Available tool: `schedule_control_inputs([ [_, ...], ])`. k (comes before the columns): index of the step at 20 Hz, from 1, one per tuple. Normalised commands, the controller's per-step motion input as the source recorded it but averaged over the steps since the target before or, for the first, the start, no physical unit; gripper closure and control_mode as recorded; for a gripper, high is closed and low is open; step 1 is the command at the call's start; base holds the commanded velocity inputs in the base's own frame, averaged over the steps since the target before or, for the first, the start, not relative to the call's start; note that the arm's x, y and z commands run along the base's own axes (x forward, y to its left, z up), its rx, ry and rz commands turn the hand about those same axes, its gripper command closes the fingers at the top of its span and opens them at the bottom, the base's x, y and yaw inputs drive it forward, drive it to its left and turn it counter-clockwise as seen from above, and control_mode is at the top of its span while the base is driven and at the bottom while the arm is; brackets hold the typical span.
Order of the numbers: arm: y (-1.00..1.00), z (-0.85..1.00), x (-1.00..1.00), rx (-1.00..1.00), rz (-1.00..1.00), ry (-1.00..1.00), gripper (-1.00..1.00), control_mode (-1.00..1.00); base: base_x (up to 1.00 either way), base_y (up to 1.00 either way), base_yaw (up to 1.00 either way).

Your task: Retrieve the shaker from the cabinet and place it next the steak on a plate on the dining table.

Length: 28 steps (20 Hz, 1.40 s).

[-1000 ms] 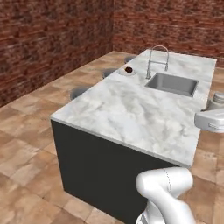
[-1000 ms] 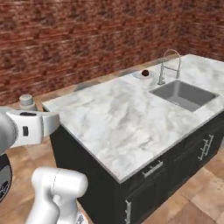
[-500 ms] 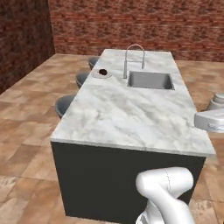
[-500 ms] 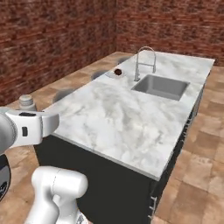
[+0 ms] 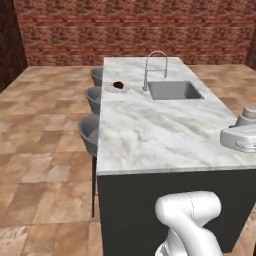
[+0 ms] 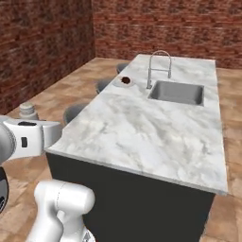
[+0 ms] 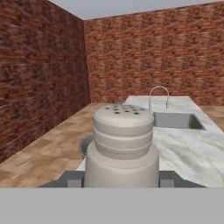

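Right up against the hand cam you're seeing the shaker (image 7: pixel 120 146), upright, perforated cap facing up, w/ the gripper (image 7: pixel 119 178) pinching its lower body from both sides; only small grey bits of the fingers (image 7: pixel 73 178) are showing at either side of it. From the right base cam the shaker (image 6: pixel 28 111) is poking up just above the white forearm, off the near left corner of the dining table (image 6: pixel 142 132), not over the marble. From the left base cam it's sitting (image 5: pixel 248 116) at the right edge of frame, beside the table's (image 5: pixel 150 135) near right edge.

Using the sink (image 5: pixel 175 90) as your ref: it's lying in the far half of the marble top, w/ the tall faucet (image 5: pixel 155 67) standing at its left rim. Left of the faucet, near the table's left edge, the plate (image 5: pixel 117 88) is resting flat, w/ the steak (image 5: pixel 119 85) lying on it. In the right base cam you're seeing that same plate (image 6: pixel 124 82) & steak (image 6: pixel 125 80) left of the faucet (image 6: pixel 158 66). Grey stools (image 5: pixel 89 135) are lining the table's left side, well apart from the shaker. Brick walls (image 5: pixel 135 30) are closing off the room behind.
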Motion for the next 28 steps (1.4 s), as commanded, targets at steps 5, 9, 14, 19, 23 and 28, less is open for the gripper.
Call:
schedule_control_inputs([
  [5,0.0,0.0,0.0,0.0,0.0,0.0,1.0,1.0,0.0,1.0,-0.35],
  [9,0.0,0.0,0.0,0.0,0.0,0.0,1.0,1.0,0.0,1.0,-0.36],
  [14,0.0,0.0,0.0,0.0,0.0,0.0,1.0,1.0,0.0,1.0,-0.38],
  [19,0.0,0.0,0.0,0.0,0.0,0.0,1.0,1.0,0.0,1.0,-0.46],
  [23,0.0,0.0,0.0,0.0,0.0,0.0,1.0,1.0,0.04,0.95,-0.58],
  [28,0.0,0.0,0.0,0.0,0.0,0.0,1.0,1.0,0.23,0.7,-0.71],
])
